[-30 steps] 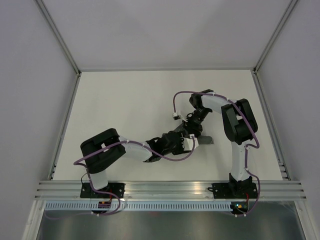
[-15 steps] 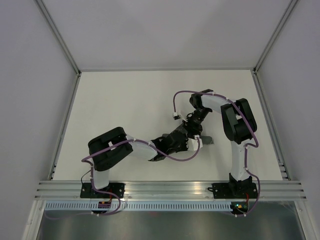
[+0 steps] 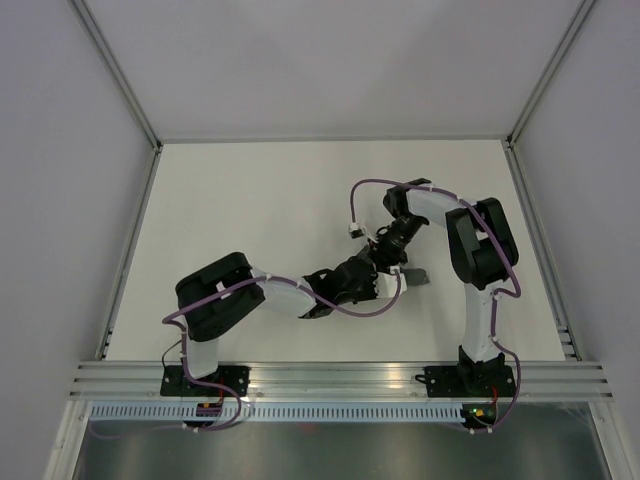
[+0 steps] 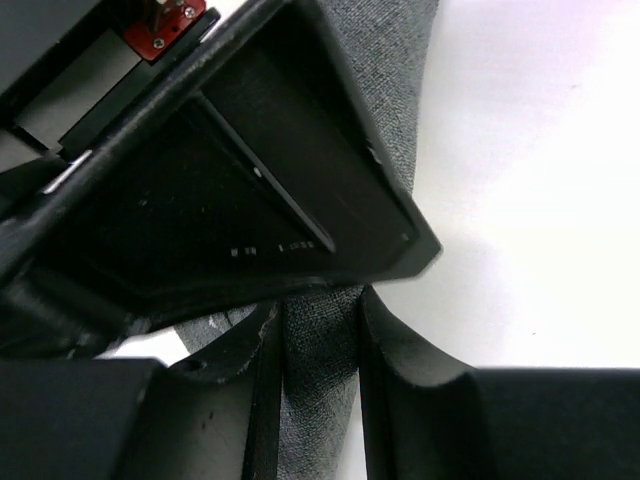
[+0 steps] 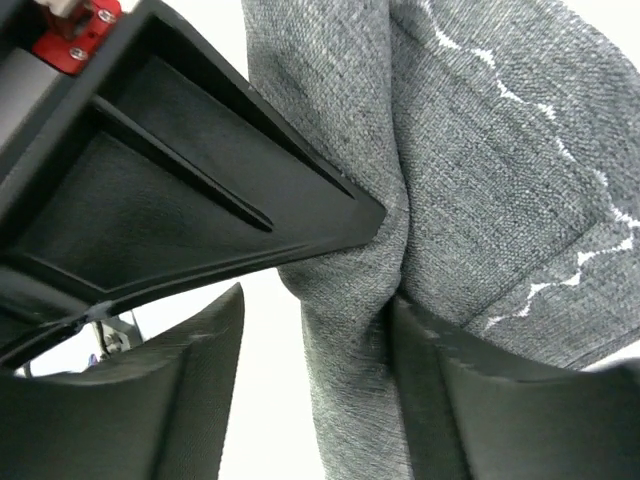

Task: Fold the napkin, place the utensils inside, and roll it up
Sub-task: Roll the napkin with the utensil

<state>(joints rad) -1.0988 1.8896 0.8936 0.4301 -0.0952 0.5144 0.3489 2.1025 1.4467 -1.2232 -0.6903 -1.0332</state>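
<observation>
- The dark grey, felt-like napkin [image 5: 470,180] with the pale stitched line was bunched up right of centre on the white surface [image 3: 260,200]. From above it was mostly buried under the two arms.
- The left gripper [image 4: 320,318] was pinched down on a narrow fold of it, with cloth filling the whole gap between the fingers.
- The right gripper [image 5: 318,300] had its jaws apart around the bundle. One finger [image 5: 440,400] touched cloth, the other stood clear with white showing between.
- Both grippers were pretty much nose to nose.
</observation>
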